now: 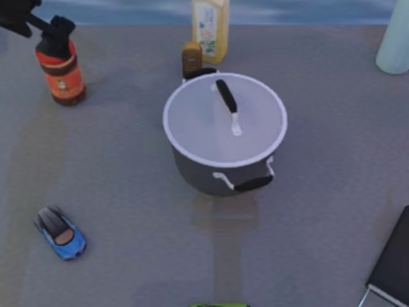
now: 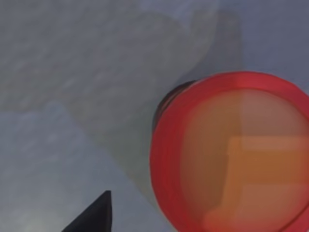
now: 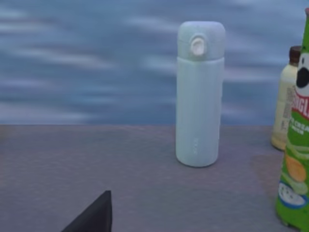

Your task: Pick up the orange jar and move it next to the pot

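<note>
The orange jar (image 1: 62,72) stands near the far left corner of the worktop (image 1: 128,192), upright or leaning slightly. Its orange label and dark brown base are visible from above, while its top is covered by the left end effector (image 1: 56,32), a black shape reaching in from the far left corner and sitting right at the jar's lid. In the left wrist view the red-orange lid (image 2: 231,152) fills much of the picture, very close to the camera, with one dark fingertip (image 2: 94,215) showing off to the side of it. Whether the fingers are closed on the jar or merely around it cannot be told.

The pot (image 1: 223,131) sits at about the middle of the worktop, well apart from the jar, its white-rimmed grey lid on and the black lid handle (image 1: 225,96) across it. Just behind the pot, towards the far edge, stand a small brown jar (image 1: 191,57) and a tall pale-yellow bottle (image 1: 211,25). A pale blue-green flask (image 1: 393,38) stands at the far right corner. A blue toy car (image 1: 59,232) lies near the left edge towards the front, and a dark flat object (image 1: 391,262) lies at the right edge near the front.

The right end effector does not appear in the top view; the right wrist view shows only one dark fingertip (image 3: 94,215), so how far open it is cannot be told. That view also shows the flask (image 3: 200,94) and a green snack can (image 3: 295,159).
</note>
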`<act>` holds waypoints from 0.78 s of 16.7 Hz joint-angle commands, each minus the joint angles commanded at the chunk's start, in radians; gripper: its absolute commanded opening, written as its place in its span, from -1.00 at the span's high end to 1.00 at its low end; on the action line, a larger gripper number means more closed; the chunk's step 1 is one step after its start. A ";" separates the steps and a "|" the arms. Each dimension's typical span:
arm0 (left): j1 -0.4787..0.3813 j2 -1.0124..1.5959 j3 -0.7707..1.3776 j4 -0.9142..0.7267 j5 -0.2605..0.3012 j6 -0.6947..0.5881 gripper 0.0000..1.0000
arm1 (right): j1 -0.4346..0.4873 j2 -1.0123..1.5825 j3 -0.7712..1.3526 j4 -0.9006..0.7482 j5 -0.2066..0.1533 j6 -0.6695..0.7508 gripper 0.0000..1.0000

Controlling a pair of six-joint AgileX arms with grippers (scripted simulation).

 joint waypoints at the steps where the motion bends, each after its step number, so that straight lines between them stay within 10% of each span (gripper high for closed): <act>1: 0.003 0.037 0.042 -0.015 -0.002 0.010 -1.00 | 0.000 0.000 0.000 0.000 0.000 0.000 -1.00; 13: 0.000 0.107 0.057 0.023 -0.009 0.018 -1.00 | 0.000 0.000 0.000 0.000 0.000 0.000 -1.00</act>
